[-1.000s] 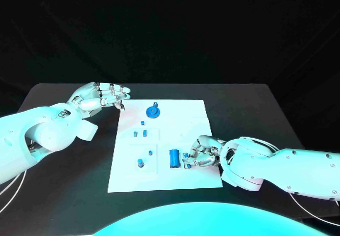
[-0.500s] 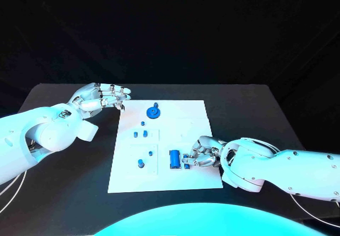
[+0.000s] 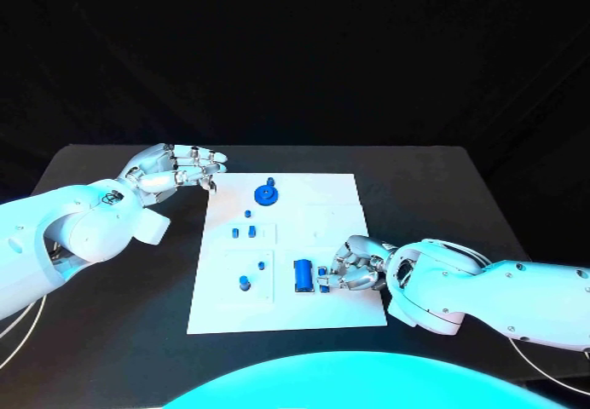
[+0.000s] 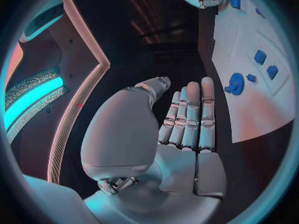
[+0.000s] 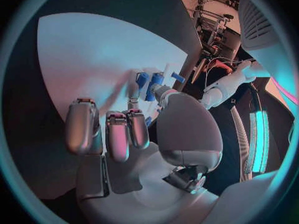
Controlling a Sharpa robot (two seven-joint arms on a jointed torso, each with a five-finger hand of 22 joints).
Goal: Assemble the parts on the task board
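Right hand working a small part on the board.
The right hand (image 3: 354,264) is curling down, pinching a small blue part (image 3: 325,282) on the task board (image 3: 332,223); the left hand (image 3: 176,167) is hovering empty, fingers loosely bent, off its far corner.

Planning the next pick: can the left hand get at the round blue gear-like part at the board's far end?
Probably yes: the left hand hovers empty beside the white task board, nothing between it and the round blue gear-like part.

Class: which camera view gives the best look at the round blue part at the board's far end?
The head view: the round blue part lies unobstructed on the task board, seen from above. The left wrist view shows it larger but distorted near the edge. In the right wrist view I cannot pick it out.
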